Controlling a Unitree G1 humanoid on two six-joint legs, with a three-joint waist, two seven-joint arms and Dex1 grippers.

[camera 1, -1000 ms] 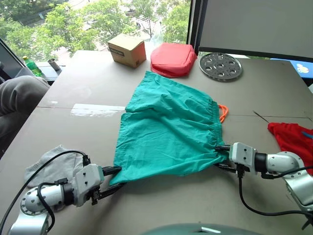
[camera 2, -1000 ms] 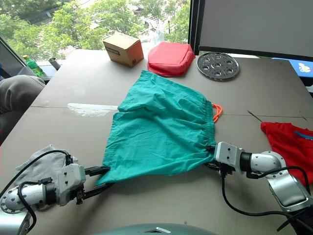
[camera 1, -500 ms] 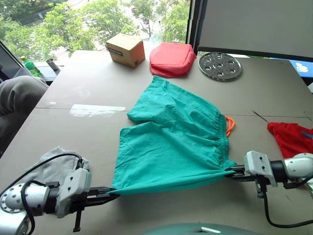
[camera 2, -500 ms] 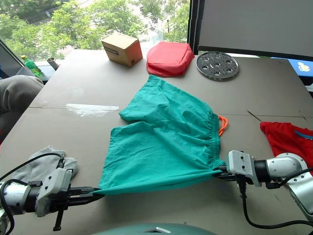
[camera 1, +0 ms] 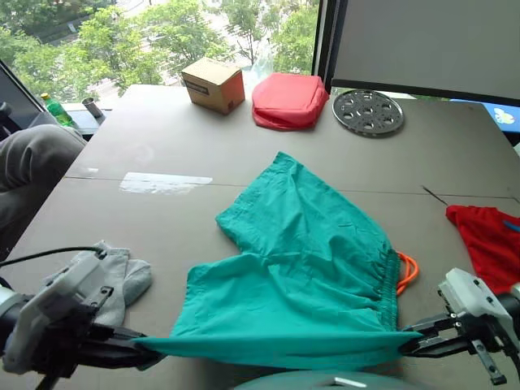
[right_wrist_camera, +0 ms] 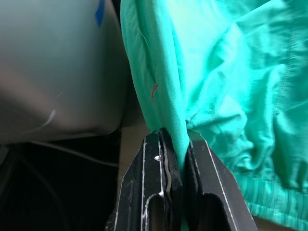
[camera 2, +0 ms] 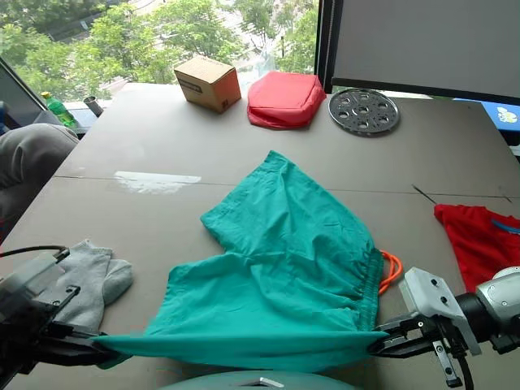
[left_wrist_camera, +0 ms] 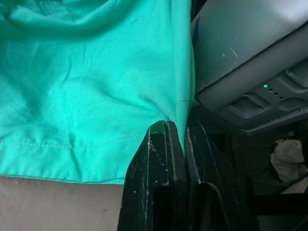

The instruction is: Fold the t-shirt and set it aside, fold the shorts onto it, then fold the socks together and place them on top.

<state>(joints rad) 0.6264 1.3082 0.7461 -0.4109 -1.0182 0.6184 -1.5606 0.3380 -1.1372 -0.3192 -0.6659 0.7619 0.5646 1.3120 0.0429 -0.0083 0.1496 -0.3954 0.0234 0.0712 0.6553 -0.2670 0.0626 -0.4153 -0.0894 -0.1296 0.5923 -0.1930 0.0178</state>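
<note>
The teal shorts hang stretched by their near edge, raised off the table, while the far part still trails on the tabletop. My left gripper is shut on the near left corner, and my right gripper is shut on the near right corner at the waistband. The orange drawstring loops out on the right. The grey socks lie flat at the near left, beside my left arm. The red t-shirt lies at the right edge of the table.
At the far side of the grey table stand a cardboard box, a salmon-red zipped pouch and a round perforated metal disc. A person's grey-clad knee shows at the left edge.
Both grippers have pulled the shorts' near edge toward me and upward, dragging the whole garment nearer across the table. The far hem has slid well away from the pouch.
</note>
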